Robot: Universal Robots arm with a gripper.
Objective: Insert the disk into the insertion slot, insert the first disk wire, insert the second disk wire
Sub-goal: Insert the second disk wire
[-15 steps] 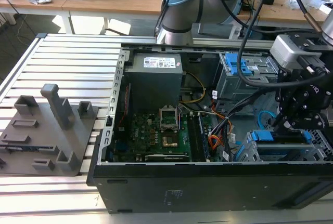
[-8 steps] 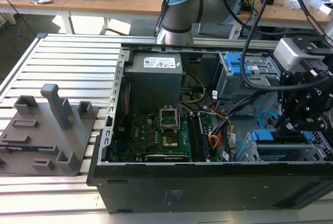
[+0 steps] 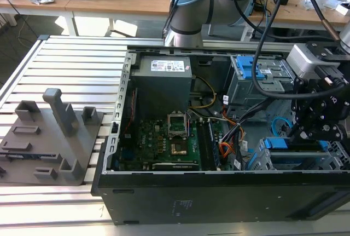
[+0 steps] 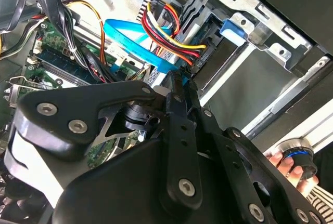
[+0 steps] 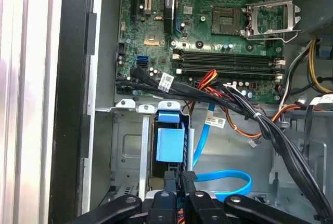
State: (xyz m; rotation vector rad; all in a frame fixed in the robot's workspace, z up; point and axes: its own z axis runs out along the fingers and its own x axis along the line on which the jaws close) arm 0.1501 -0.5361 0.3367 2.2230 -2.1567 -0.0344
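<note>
The hand (image 5: 179,180) looks closed on a part by the disk (image 5: 170,143); the second wrist view shows the second disk wire (image 4: 136,43) behind it.

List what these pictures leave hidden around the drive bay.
- Disk: its label face, hidden inside the cage in the first wrist view.
- Light-blue cable: its plug end, behind the gripper's black links in the second wrist view.
- Gripper: the part between its jaws, not clearly visible.

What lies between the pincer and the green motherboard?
In the first wrist view, a bright blue plastic carrier stands between the pincer and the green motherboard.
</note>
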